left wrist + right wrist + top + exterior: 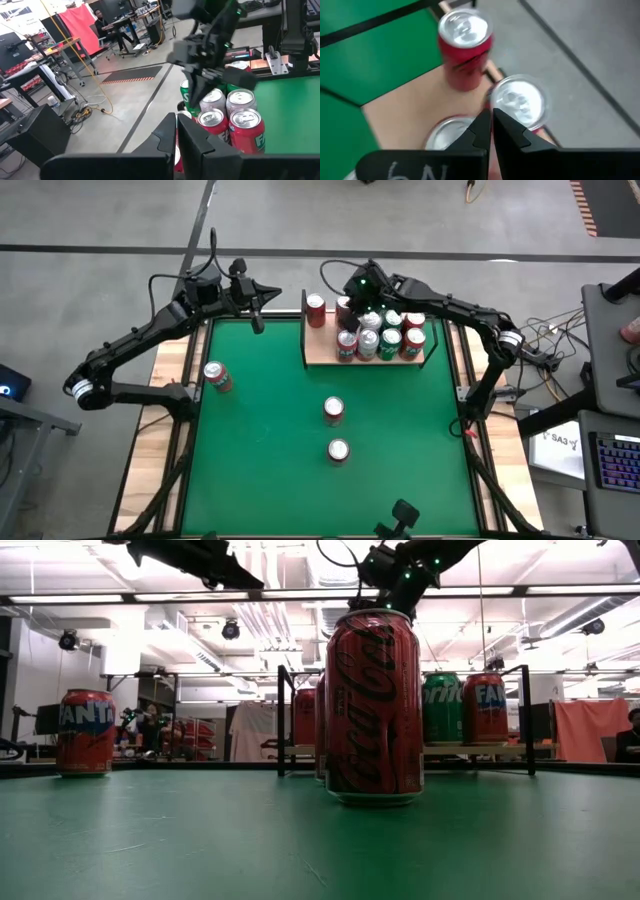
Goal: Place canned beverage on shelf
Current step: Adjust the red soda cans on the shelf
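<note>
The right pincer (352,298) hangs over the left part of the shelf (322,356), fingers pressed together with nothing between them; in its wrist view the closed tips sit just above the tops of the cans standing there, without clearly touching any. The left pincer (262,293) is also pinched shut and empty, raised past the far left edge of the green surface (270,430), pointing toward the shelf. The shelf, a light wooden board with black uprights, stands at the far middle of the surface and carries a cluster of cans (385,335) toward its right end, red and green ones packed side by side, plus a lone red can (316,310) near its left end. Three more cans stand off the shelf: a Fanta can (217,376) near the left edge, a red cola can (334,411) in the middle and another can (338,451) nearer the front. Beyond lie a grey floor, desks, and a seated person (102,22).
</note>
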Tool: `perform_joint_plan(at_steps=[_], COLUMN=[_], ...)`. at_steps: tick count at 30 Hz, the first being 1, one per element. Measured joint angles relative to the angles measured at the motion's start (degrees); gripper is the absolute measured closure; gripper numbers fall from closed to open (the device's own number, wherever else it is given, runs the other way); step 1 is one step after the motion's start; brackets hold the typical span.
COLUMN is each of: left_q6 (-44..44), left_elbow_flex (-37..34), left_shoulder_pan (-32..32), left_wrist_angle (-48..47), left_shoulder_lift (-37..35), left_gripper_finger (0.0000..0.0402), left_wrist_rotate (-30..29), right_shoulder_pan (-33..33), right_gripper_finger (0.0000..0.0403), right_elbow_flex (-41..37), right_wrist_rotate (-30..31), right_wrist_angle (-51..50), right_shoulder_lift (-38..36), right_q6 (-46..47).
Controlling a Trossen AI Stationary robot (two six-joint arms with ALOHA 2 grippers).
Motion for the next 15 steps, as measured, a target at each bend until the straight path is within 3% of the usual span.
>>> perform_joint_plan(at_steps=[15], left_q6=[0.21], left_elbow_flex=[-0.01], left_shoulder_pan=[0.0], left_wrist_angle=[5.78], left_shoulder_lift=[5.22], left_gripper_finger=[0.0402], left_wrist_rotate=[0.12], right_shoulder_pan=[-6.94], right_gripper_finger=[0.0394], right_elbow_flex=[0.13], right_wrist_rotate=[-1.9], right_wrist_angle=[1.5], right_shoulder_lift=[2.86], right_q6=[-7.9])
